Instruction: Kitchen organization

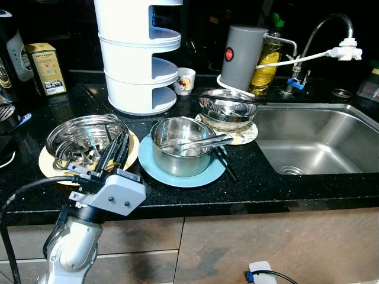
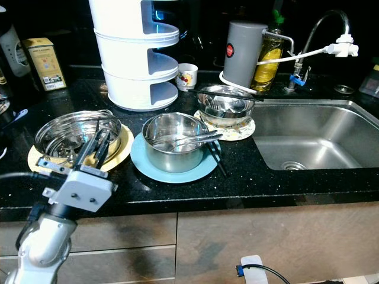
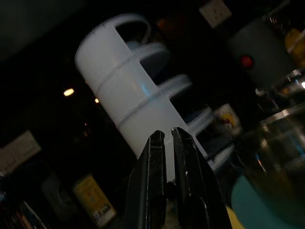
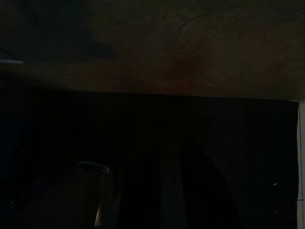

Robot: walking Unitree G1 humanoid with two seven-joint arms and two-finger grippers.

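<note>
While left end effector (image 1: pixel 116 149) hovers over steel bowl (image 1: pixel 83 137), fingers nearly closed, right wrist view too dark.

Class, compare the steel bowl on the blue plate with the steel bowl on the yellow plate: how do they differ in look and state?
The steel bowl on the blue plate is deep and straight-walled; the steel bowl on the yellow plate is wider and shallower. The first has metal utensils lying across it; the second has the left end effector reaching over its rim. Both are shiny steel, upright, each on a plate on the black counter.
</note>
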